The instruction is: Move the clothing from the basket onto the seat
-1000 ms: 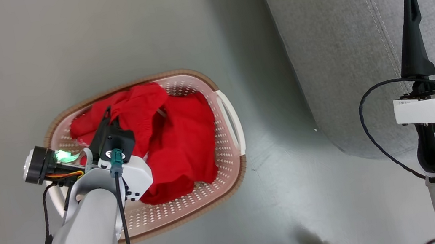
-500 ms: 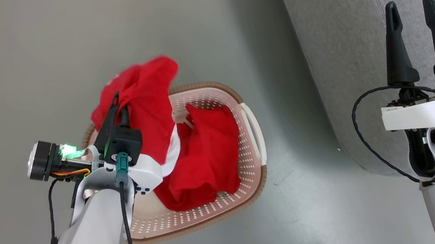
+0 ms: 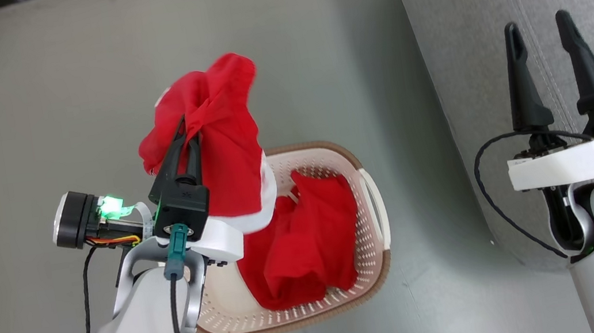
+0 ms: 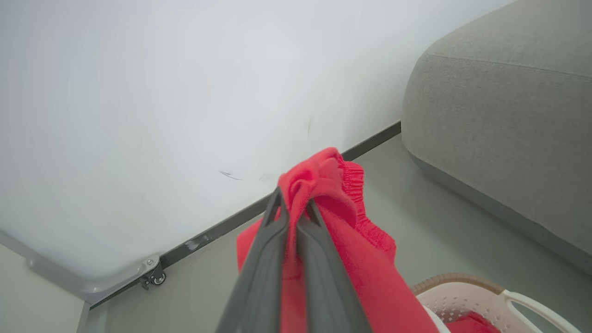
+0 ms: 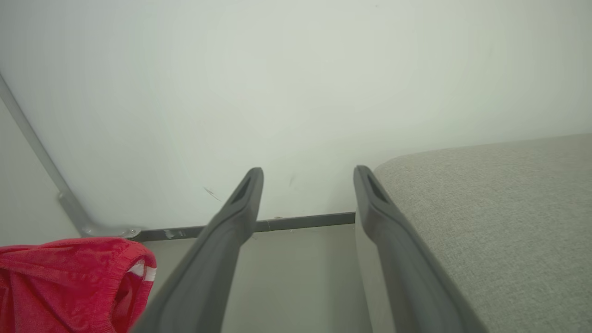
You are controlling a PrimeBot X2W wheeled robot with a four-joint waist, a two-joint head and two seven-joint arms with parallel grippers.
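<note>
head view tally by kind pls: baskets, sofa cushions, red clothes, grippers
basket: 1
sofa cushion: 1
red garments: 2 told apart, held garment and basket heap
grippers: 2, left gripper, right gripper
total: 6

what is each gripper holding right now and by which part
The left gripper is shut on a red garment, pinching a bunched fold of plain cloth beside its gathered elastic edge; the rest hangs above the basket. The right gripper is open, holding nothing.

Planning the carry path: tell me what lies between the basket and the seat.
Bare grey floor: in the head view the strip between the basket and the seat holds nothing, and the left wrist view agrees.
</note>
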